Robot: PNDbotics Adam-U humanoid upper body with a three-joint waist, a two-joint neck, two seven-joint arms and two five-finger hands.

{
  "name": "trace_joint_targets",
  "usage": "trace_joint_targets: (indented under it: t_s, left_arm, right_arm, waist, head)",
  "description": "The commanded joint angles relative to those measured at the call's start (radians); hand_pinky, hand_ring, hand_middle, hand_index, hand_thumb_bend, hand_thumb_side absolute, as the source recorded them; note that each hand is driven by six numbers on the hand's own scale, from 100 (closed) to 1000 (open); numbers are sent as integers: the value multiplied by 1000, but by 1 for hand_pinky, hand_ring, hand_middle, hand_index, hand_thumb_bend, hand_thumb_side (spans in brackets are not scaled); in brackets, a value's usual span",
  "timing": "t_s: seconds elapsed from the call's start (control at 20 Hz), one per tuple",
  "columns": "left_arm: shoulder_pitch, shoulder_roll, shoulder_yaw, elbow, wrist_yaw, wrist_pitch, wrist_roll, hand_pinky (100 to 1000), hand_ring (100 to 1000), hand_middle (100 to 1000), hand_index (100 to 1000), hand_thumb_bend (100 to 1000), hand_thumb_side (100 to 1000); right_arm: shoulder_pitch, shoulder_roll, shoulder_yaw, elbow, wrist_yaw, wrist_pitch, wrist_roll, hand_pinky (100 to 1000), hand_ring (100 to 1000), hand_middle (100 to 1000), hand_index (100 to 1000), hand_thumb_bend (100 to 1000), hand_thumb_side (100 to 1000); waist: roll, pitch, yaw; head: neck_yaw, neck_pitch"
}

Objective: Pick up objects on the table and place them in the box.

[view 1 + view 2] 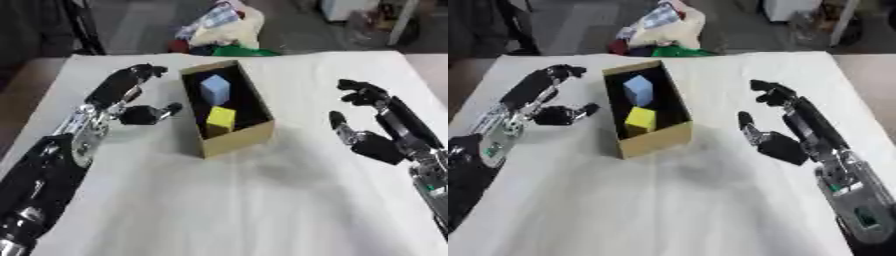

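At the left of the frame, left hand (131,97) raised above the white tabletop (262,200), palm turned toward the box, fingers spread and relaxed, thumb jutting right toward the box's near left wall but stopping short of it. Holding nothing. Black forearm with silver joints running down to the lower left corner.

Just right of that hand, above the centre of the frame, a tan cardboard box (238,140), open-topped, long and narrow, set askew with its far end tilted left. Dark inside. In its far half, a pale blue cube (215,89), standing on the box floor, one face catching light. In its near half, a yellow cube (220,119), leaning close against the near wall, slightly lower in the picture than the blue one. Both fully inside the box, close together; whether touching, cannot tell.

Right of the box, a bare stretch of wrinkled white cloth, then right hand (785,127) at mid-right, well apart from the box, held wide with fingers lifted and lightly bent at the top, thumb pointing up on its left side. Nothing in its grasp.

Beyond the tabletop's far edge, upper centre, a heap of coloured cloth or bags (223,30) on the floor.
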Motion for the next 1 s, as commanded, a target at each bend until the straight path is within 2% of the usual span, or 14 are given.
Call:
trace_joint_targets:
  t_s: [0.05,0.2,0.35,0.7,0.9,0.95,1.0]
  left_arm:
    - [46,38,28,-106,58,-56,55,808,804,717,917,501,856]
    - [130,36,31,-189,110,-82,103,807,804,714,916,497,858]
    - [202,33,27,-273,161,-67,117,800,794,698,911,486,859]
    - [304,5,28,-455,274,36,73,789,779,675,901,465,868]
    - [335,0,30,-552,333,94,23,789,777,673,900,461,873]
    - [342,3,32,-579,371,111,7,789,776,671,899,461,872]
    - [347,16,36,-609,458,131,-19,789,776,671,898,461,873]
  right_arm:
    - [-12,-9,-19,-37,-11,7,-20,810,807,866,968,163,696]
    - [-10,-8,-22,-45,-14,11,-25,810,806,865,968,162,697]
    - [-10,-6,-22,-49,-16,12,-28,807,803,862,967,162,694]
    - [-5,-2,-29,-70,-26,18,-44,804,800,860,966,159,688]
    - [2,6,-38,-77,-24,27,-60,803,801,861,951,154,680]
    - [4,8,-40,-78,-24,28,-64,803,801,861,948,150,675]
    - [6,9,-41,-79,-23,30,-67,803,801,860,944,149,674]
  waist:
    - [-4,-9,7]
    - [-8,-5,12]
    - [-10,-4,10]
    - [-12,0,17]
    - [-12,0,15]
    - [-12,1,16]
    - [-12,1,17]
  head:
    - [-7,-4]
    - [-6,-2]
    - [-4,1]
    - [-6,7]
    - [-6,33]
    - [-8,39]
    - [-9,47]
